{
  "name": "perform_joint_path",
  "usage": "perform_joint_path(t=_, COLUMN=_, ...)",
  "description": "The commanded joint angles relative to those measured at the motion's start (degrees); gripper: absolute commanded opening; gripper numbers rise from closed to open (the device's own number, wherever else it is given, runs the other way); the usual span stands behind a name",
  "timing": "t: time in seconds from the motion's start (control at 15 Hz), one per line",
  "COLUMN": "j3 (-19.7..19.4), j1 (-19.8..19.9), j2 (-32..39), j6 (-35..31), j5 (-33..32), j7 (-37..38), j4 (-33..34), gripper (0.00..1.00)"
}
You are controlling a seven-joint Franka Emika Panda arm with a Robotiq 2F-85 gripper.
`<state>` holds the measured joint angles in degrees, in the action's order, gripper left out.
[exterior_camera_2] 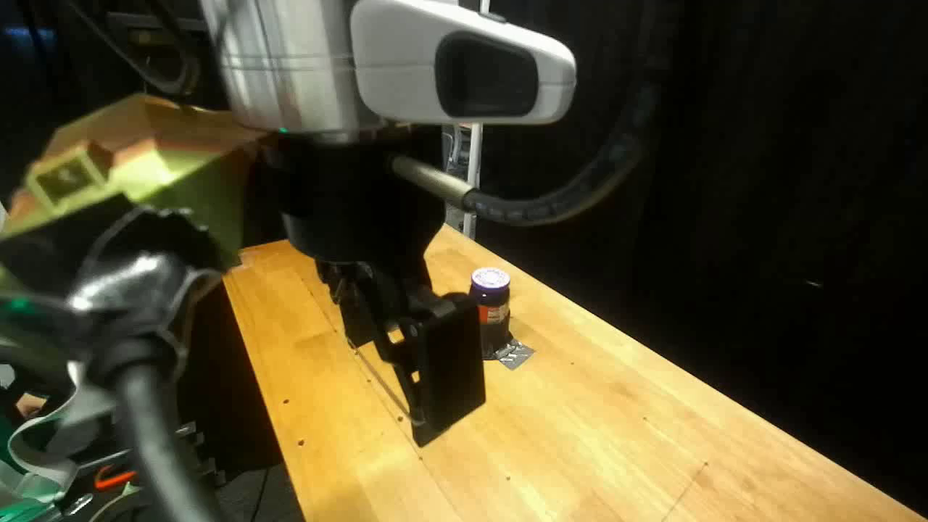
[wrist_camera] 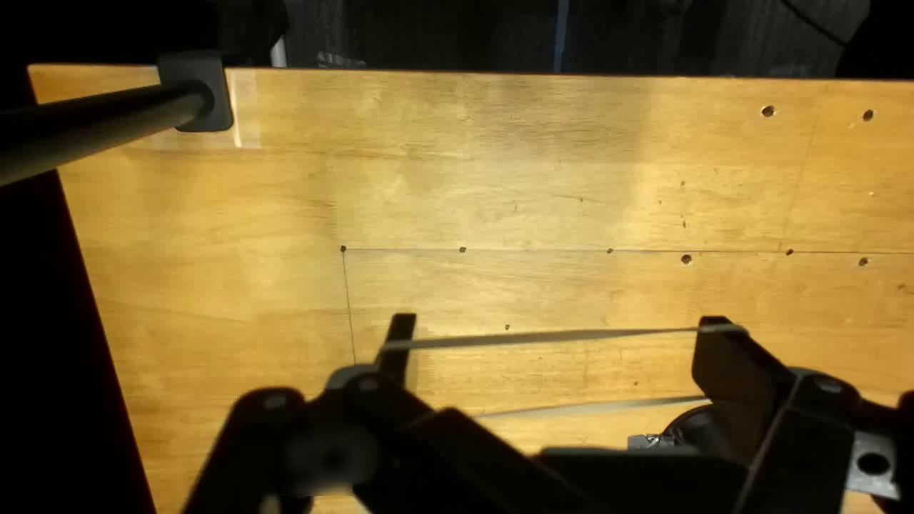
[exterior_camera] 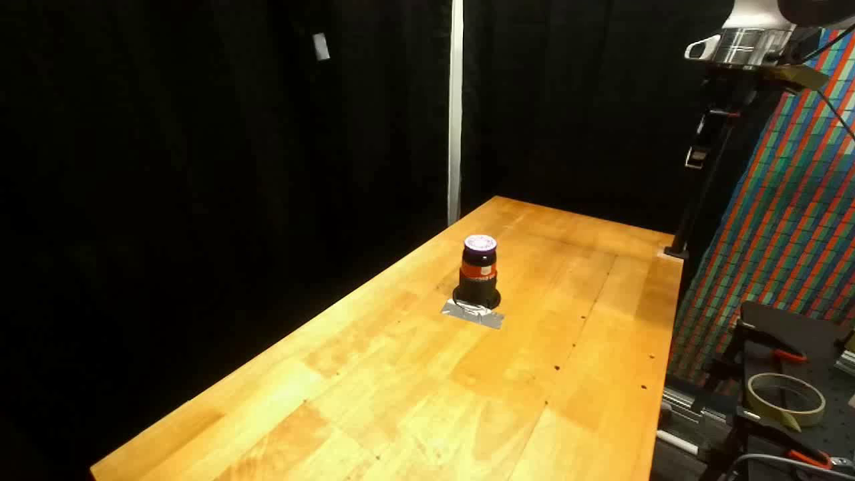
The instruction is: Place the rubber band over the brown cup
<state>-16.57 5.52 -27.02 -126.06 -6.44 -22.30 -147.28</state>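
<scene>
The brown cup stands upright on the wooden table, dark with a red-orange band and a pale top. It also shows in an exterior view, its lower part partly behind a finger. In the wrist view only its dark base shows, beside and partly under the right-hand finger. My gripper is open above the table, off to one side of the cup. The pale rubber band is stretched around both fingers, with two strands across the gap. It shows as a thin line between the fingers in an exterior view.
Silver tape lies at the cup's base on the table. A black pole with a foot stands at a table corner. A tape roll and clamps lie on a dark side surface. Black curtains hang behind.
</scene>
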Motion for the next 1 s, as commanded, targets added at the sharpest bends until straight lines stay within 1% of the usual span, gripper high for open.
perform_joint_path(t=0.0, j3=0.8, j1=0.8, j2=0.1, j6=0.1, j5=0.5, j7=-0.4, j4=0.2, gripper=1.00)
perform_joint_path(t=0.6, j3=0.8, j1=0.8, j2=0.0, j6=0.1, j5=0.5, j7=-0.3, j4=0.6, gripper=1.00)
perform_joint_path(t=0.73, j3=3.2, j1=0.8, j2=0.5, j6=-0.1, j5=-0.6, j7=3.2, j4=1.4, gripper=1.00)
perform_joint_path(t=0.93, j3=9.3, j1=-1.2, j2=3.9, j6=1.2, j5=-1.5, j7=9.4, j4=3.6, gripper=1.00)
